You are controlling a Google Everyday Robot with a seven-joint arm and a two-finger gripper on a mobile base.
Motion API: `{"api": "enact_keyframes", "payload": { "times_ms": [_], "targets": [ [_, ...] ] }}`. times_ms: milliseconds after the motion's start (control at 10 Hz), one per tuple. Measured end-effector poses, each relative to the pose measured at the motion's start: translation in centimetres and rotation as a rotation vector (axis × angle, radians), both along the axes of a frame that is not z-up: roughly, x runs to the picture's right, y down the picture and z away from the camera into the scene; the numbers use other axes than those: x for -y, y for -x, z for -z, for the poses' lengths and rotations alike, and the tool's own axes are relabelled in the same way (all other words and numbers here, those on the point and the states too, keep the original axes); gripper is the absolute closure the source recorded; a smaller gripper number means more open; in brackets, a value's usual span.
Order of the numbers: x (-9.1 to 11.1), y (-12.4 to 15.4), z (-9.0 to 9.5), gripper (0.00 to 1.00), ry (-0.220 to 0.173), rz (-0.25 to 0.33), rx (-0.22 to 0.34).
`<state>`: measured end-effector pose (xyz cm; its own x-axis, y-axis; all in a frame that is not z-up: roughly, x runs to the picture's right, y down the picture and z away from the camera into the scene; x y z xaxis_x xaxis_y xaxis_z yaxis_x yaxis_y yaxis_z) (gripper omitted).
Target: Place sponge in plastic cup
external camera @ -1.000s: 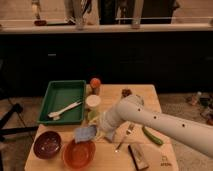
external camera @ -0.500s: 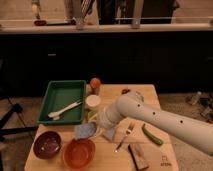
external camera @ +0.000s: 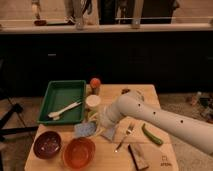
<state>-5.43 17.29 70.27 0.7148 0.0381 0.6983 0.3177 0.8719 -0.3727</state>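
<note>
Surface: a light wooden counter [external camera: 150, 160], seen from above and in front, carrying all the things.
Room: dark cabinet fronts run behind the counter, with a pale worktop ledge [external camera: 165, 26] above them. Grey floor shows on either side, and dark stand legs [external camera: 10, 117] are at the left.
Arm: one white arm [external camera: 165, 120] comes in from the right edge and slants up-left across the counter's middle.
End effector: the end effector [external camera: 101, 121] is at the arm's tip, low over the counter's centre, just below the white cup. Whether it is wide, narrow or holding anything cannot be told.
Sponge: one sponge [external camera: 85, 129], blue-grey, shows just left of the arm's tip. Contact with the tip cannot be told.
Plastic cup: one plastic cup [external camera: 91, 116] shows only as a light-green patch between the white cup and the sponge, mostly hidden by the arm's tip.
Cups: two in all, counting the white cup [external camera: 93, 102].
Bowls: two at the front left, a dark red bowl [external camera: 47, 145] and an orange bowl [external camera: 79, 151], side by side.
Tray: one green tray [external camera: 56, 92] at the left, holding one white utensil [external camera: 65, 109].
Jar: one orange-capped jar [external camera: 95, 85], just behind the white cup.
Flat piece: one grey-blue triangular piece [external camera: 109, 133], just right of the sponge.
Fork: one fork [external camera: 125, 136], lying below the arm.
Green vegetable: one long green vegetable [external camera: 151, 135], right of the fork.
Block: one dark-and-tan block [external camera: 138, 156], near the front edge.
</note>
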Motion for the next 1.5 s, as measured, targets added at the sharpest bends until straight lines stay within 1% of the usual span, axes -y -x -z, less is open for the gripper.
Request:
{"api": "enact_keyframes", "payload": {
  "times_ms": [200, 300, 700, 1200, 1500],
  "targets": [
    [0.7, 0.3, -0.6, 1.00, -0.002, -0.004, 0.006],
    [1.0, -0.1, -1.1, 1.00, 0.002, -0.014, 0.007],
    [2.5, -0.5, -3.0, 1.00, 0.024, -0.057, 0.041],
    [4.6, -0.9, -3.9, 1.00, 0.019, -0.091, 0.055],
    [5.4, -1.0, -5.1, 1.00, 0.034, -0.103, 0.057]
  ]
}}
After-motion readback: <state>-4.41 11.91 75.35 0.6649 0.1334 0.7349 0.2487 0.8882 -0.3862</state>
